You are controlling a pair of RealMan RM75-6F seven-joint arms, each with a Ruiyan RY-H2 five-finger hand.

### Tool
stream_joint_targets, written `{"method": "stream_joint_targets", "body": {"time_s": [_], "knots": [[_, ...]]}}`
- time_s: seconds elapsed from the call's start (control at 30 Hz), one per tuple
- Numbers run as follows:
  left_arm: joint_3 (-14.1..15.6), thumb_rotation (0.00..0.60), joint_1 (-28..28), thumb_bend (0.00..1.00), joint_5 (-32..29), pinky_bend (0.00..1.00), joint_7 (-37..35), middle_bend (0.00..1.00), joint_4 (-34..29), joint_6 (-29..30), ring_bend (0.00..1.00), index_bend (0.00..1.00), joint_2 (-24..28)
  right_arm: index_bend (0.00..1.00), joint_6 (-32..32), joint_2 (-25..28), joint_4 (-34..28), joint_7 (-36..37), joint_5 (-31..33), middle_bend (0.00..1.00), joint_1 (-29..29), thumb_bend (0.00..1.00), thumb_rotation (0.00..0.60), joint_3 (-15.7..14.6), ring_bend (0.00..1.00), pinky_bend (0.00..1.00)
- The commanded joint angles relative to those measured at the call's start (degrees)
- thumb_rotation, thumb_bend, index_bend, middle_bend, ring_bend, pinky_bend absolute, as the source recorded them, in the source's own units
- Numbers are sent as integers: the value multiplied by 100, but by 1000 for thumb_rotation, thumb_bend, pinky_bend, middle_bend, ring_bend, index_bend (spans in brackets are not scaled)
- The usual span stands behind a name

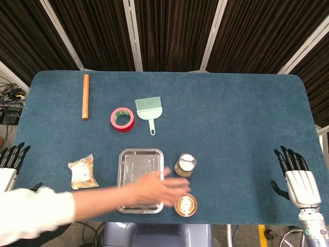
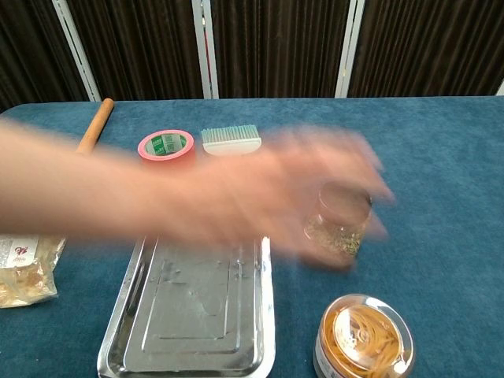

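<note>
Left hand (image 1: pixel 11 157) at the left edge of the head view: fingers straight and spread, holding nothing. Right hand (image 1: pixel 298 180) at the lower right edge: likewise splayed and empty.

Nearest the right hand: jar (image 1: pixel 185 164), upright, low in the middle of the frame. Well apart from that hand, off toward frame left, just right of the tray (image 1: pixel 140 154). Tub (image 1: pixel 185 205) just below the jar.

Nearest the left hand: bag (image 1: pixel 83 171), left of the tray.

Across the tray from the lower left: a person's arm (image 1: pixel 103 198), blurred, ending beside the jar. Touching or not, cannot tell.
</note>
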Motion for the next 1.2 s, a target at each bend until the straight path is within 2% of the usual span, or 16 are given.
{"method": "stream_joint_targets", "body": {"time_s": [0.03,0.27,0.4,0.5,0.63,0.73,0.93,1.0,1.03,1.1,1.13,1.17,1.2], "knots": [[1,600,-2,36,-9,0,3,0,-3,-15,0,0,3,0,3,-1,1,-5,-6,0,-1,301,600,-3,0,97],[34,600,-89,36,20,0,71,0,-41,-204,0,0,-3,0,32,9,-20,4,-15,0,-14,303,600,-1,0,98],[105,600,-319,35,-147,0,289,0,-320,-813,0,0,96,0,52,5,-38,-8,-52,0,-16,302,600,-11,0,98],[129,600,-540,36,-335,0,732,0,-511,-1310,0,0,96,0,71,-4,-49,-22,-82,0,-16,303,600,-13,0,97],[33,600,-861,45,-789,25,1465,0,-617,-1893,0,0,-161,0,36,-7,-44,-3,-42,0,-3,303,600,1,0,97],[-102,600,-1100,56,-1235,93,1919,0,-539,-2240,0,6,-511,0,36,-3,-35,44,-26,0,0,302,600,17,0,98],[-321,600,-1457,84,-2030,127,2662,19,-248,-2514,8,89,-1292,0,84,18,-33,112,-65,0,-11,303,600,20,0,97],[-333,600,-1553,112,-2192,170,2885,70,-146,-2552,49,153,-1499,0,97,20,-39,153,-72,0,-16,303,600,21,0,97],[-341,600,-1597,148,-2260,243,2963,139,-87,-2568,114,211,-1604,0,90,24,-42,169,-74,0,-15,303,600,18,0,97],[-357,600,-1669,235,-2369,429,3086,328,56,-2564,288,359,-1822,0,88,29,-37,167,-86,0,-13,302,600,12,0,97],[-374,600,-1683,283,-2376,539,3130,458,119,-2490,406,464,-1924,0,92,32,-41,172,-87,0,-14,302,600,14,0,97],[-388,600,-1678,316,-2352,612,3149,563,168,-2383,498,555,-2019,0,95,34,-44,177,-84,0,-17,303,600,14,0,97],[-394,600,-1663,327,-2307,641,3140,610,186,-2272,540,595,-2092,0,101,35,-42,182,-81,0,-21,303,600,16,0,97]]}}
